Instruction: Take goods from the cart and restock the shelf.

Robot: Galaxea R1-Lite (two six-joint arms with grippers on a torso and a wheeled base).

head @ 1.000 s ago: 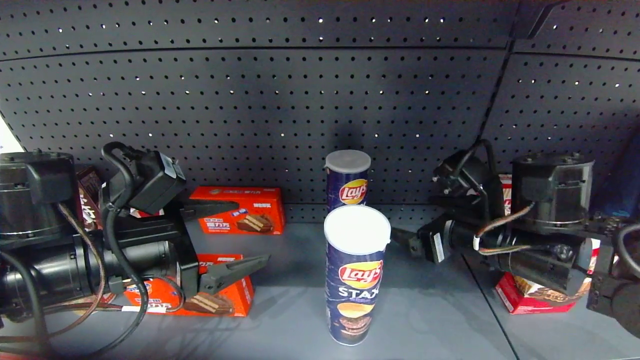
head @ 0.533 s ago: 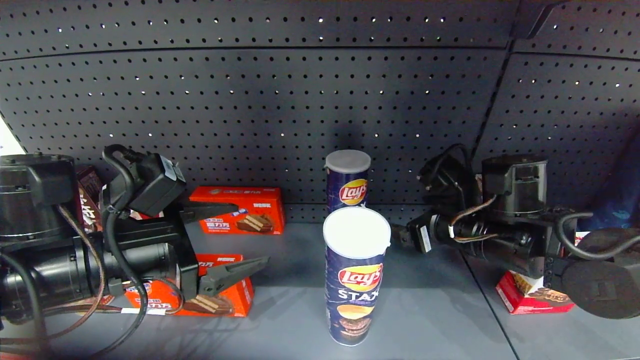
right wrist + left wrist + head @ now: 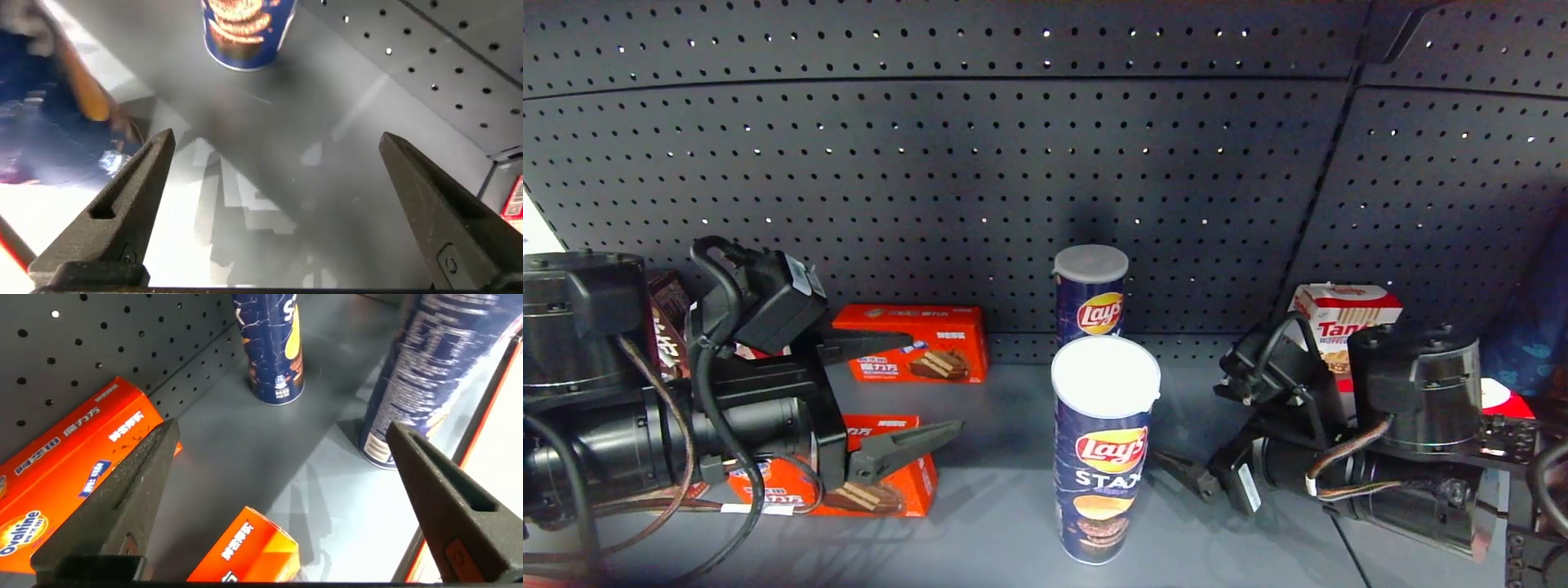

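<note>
- While both arms are hanging low over the shelf (image 3: 1013, 539) in the head view, the front chip can (image 3: 1104, 457) is standing upright at centre, with the rear chip can (image 3: 1089, 298) at its 12 o'clock, near the pegboard (image 3: 1013, 163).
- At the front can's 9 o'clock the left gripper (image 3: 931, 380) is hovering with jaws spread wide and gripping nothing. It is hovering between the rear wafer box (image 3: 923, 347) and the front wafer box (image 3: 903, 490).
- At 4 o'clock the right gripper (image 3: 1180, 472) is sitting just beside the can's base, and a cracker box (image 3: 1343, 314) is standing at 2 o'clock.
- Left wrist view: the fingers (image 3: 122, 506) are gaping apart with an orange wafer box's end between them, and both cans are standing beyond them.
- Right wrist view: the fingers (image 3: 122, 204) are splaying wide and empty. One chip can (image 3: 245, 28) is standing ahead; I cannot tell which.
</note>
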